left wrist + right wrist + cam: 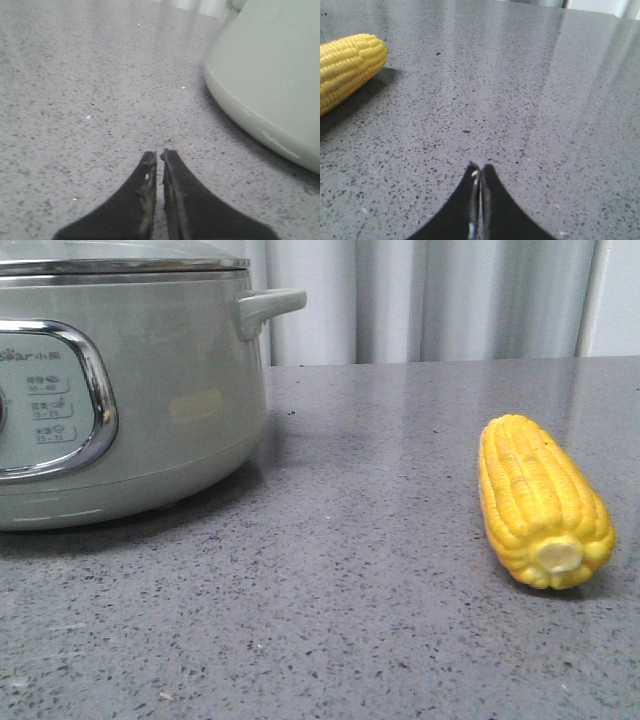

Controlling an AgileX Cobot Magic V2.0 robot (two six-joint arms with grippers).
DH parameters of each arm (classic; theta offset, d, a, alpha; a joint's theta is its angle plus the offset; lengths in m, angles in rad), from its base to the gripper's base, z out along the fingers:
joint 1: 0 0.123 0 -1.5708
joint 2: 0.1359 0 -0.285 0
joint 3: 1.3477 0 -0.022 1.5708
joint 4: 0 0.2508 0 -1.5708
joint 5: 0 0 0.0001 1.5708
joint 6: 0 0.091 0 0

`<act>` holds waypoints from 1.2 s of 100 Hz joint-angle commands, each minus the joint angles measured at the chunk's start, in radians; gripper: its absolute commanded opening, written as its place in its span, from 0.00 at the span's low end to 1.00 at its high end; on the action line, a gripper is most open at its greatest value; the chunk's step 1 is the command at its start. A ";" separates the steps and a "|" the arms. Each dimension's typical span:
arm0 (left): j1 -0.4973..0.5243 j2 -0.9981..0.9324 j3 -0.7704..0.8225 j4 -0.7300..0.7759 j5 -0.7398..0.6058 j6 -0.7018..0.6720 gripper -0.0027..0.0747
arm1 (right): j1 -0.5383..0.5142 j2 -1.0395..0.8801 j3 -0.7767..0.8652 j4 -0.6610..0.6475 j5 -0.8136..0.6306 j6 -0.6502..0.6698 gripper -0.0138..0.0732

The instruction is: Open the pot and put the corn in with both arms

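In the front view, the pot (130,390) fills the left side of the scene, standing on a grey speckled worktop (350,590). Its clear glass lid (120,258) sits closed on the metal rim, and a stubby side handle (268,308) juts to the right near the top. The chrome-framed control panel (55,400) faces the camera at the far left edge of the picture. The corn (542,500) lies on the worktop at the right, well apart from the pot. Its long axis runs near to far, slightly slanted, with the pale cut stub end (560,555) pointing toward the camera and a little right, and the other end pointing away and a little left. Pale curtains (430,300) hang behind the worktop. Neither pincer shows in this view.

In the left wrist view, the left pincer (160,155) hovers low over bare worktop, its two dark fingers drawn together with only a thin slit between the tips, holding nothing. The curved lower wall of the pot (270,85) rises beside it, near but not touching.

In the right wrist view, the right pincer (480,170) is likewise pressed together at the tips and holds nothing. The corn (347,67) lies on the worktop off to one side, apart from the fingers, its rounded end pointing toward the middle of the frame.
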 commanded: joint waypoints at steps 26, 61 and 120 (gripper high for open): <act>0.005 -0.032 0.009 0.051 -0.022 -0.009 0.01 | 0.000 -0.019 0.020 -0.011 -0.178 -0.007 0.07; 0.005 -0.032 0.009 -0.101 -0.142 -0.009 0.01 | 0.000 -0.019 0.020 0.175 -0.350 -0.006 0.07; -0.003 -0.032 -0.090 -0.648 -0.144 0.033 0.01 | 0.000 -0.019 -0.066 0.623 -0.293 -0.003 0.07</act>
